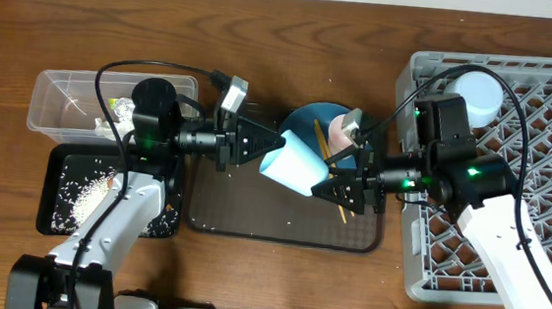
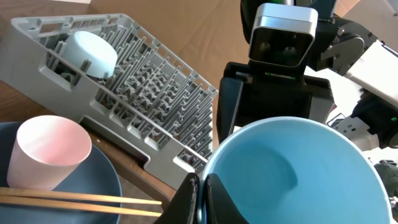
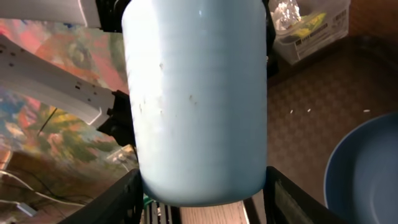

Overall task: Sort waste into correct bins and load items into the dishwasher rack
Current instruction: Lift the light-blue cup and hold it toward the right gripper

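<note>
The light-blue cup (image 1: pixel 293 166) hangs tipped on its side over the brown serving tray (image 1: pixel 242 216). My left gripper (image 1: pixel 275 145) is shut on the cup's rim (image 2: pixel 292 168), one finger inside and one outside (image 2: pixel 202 180). My right gripper (image 1: pixel 324 190) straddles the cup's base (image 3: pixel 199 99), its fingers (image 3: pixel 127 193) still open. Behind it lies the dark-blue plate (image 1: pixel 311 116), carrying the pink cup (image 2: pixel 46 152) and the chopsticks (image 2: pixel 74 199). Another light-blue cup (image 1: pixel 478 96) stands in the grey dishwasher rack (image 1: pixel 535 244).
The clear tub (image 1: pixel 63 103) at the left holds the crumpled wrapper (image 3: pixel 298 18). In front of it lies the black tray (image 1: pixel 65 197), strewn with white rice grains. A few grains dot the serving tray. The rack fills the right side of the table.
</note>
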